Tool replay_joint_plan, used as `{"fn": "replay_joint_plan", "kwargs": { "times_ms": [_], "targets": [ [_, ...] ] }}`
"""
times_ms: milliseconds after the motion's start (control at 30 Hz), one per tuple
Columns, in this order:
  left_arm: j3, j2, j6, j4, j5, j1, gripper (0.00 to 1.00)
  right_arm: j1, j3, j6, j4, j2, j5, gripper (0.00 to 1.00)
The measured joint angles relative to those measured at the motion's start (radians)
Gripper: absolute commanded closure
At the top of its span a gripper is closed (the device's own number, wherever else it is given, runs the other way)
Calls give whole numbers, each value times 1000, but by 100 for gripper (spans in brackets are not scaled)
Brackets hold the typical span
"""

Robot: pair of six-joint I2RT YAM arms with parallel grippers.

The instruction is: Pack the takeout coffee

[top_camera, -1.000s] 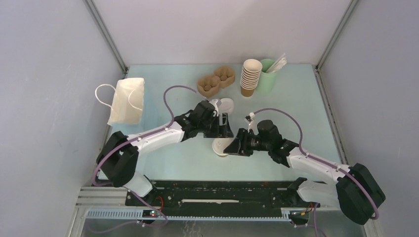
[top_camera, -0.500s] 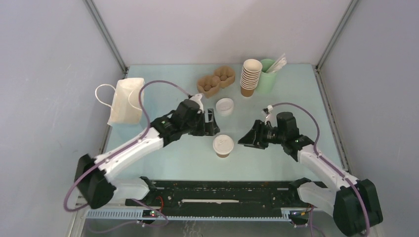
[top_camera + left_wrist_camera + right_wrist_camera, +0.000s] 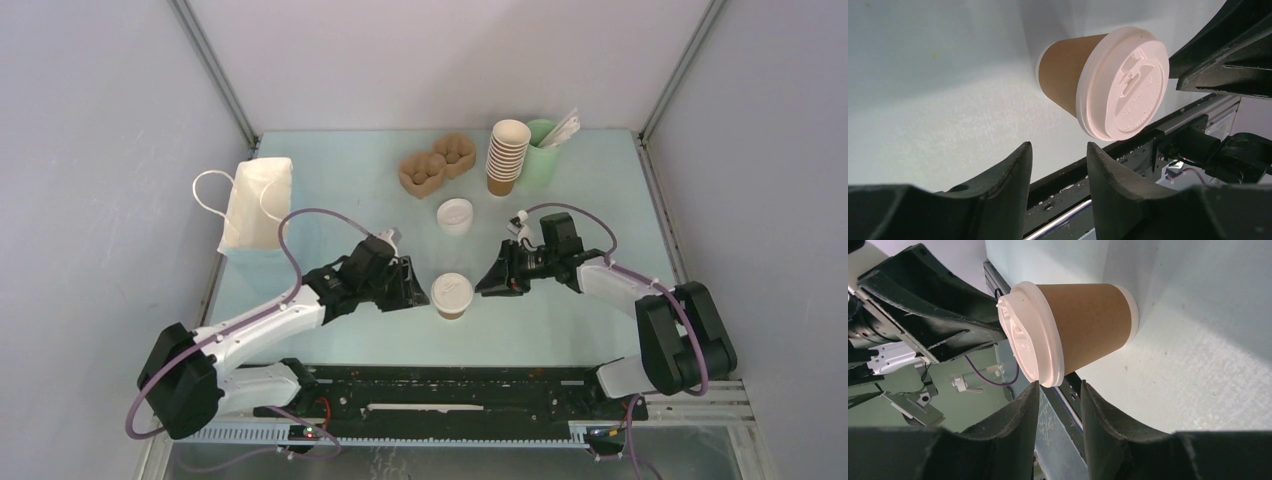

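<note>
The takeout coffee (image 3: 452,295), a small brown paper cup with a white lid, stands upright on the table between my two grippers. My left gripper (image 3: 415,288) is open and empty just left of it. In the left wrist view the cup (image 3: 1068,80) lies beyond the gripper (image 3: 1059,150), untouched. My right gripper (image 3: 487,283) is open and empty just right of it. In the right wrist view the cup (image 3: 1088,325) is ahead of the gripper (image 3: 1059,387), and its lid rim is close to one fingertip.
A spare white lid (image 3: 455,215) lies behind the cup. A brown pulp cup carrier (image 3: 437,165), a stack of lidless brown cups (image 3: 507,155) and a pale green cup of sticks (image 3: 541,152) stand at the back. A white paper bag (image 3: 257,203) lies at the left.
Both grippers drew away from the lidded cup, then closed in on its two sides. The left gripper came back toward me. The cup stayed in place.
</note>
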Motion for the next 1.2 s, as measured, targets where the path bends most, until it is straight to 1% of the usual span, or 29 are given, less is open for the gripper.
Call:
{"fn": "replay_joint_plan", "kwargs": {
  "times_ms": [167, 267, 333, 400, 500, 700, 867, 933, 1067, 1100, 1167, 1200],
  "targets": [
    [-31, 43, -44, 89, 51, -2, 49, 2, 11, -23, 18, 28, -24, 56],
    [-31, 58, -57, 118, 63, -3, 47, 3, 14, -29, 24, 43, -30, 55],
    [-32, 57, -64, 133, 64, -3, 47, 6, 14, -32, 24, 50, -34, 55],
    [-32, 58, -66, 141, 64, -3, 49, 8, 14, -33, 27, 56, -37, 55],
    [-32, 60, -66, 149, 64, -3, 55, 10, 14, -33, 35, 62, -41, 56],
    [-32, 63, -72, 148, 57, -4, 57, 11, 18, -32, 45, 64, -41, 56],
    [-47, 47, -72, 145, 46, -4, 44, 9, 41, -33, 47, 65, -41, 56],
    [-52, 23, -70, 131, 37, -4, 42, 7, 43, -34, 47, 65, -41, 56],
    [-52, -13, -64, 114, 25, -4, 45, 8, 43, -35, 45, 68, -41, 56],
    [-52, -16, -64, 113, 21, -4, 46, 8, 43, -35, 45, 70, -41, 57],
    [-52, -16, -64, 106, 16, -4, 52, 8, 43, -36, 45, 77, -40, 57],
    [-52, -16, -64, 101, 13, -4, 53, 8, 43, -36, 45, 80, -40, 58]
  ]
}}
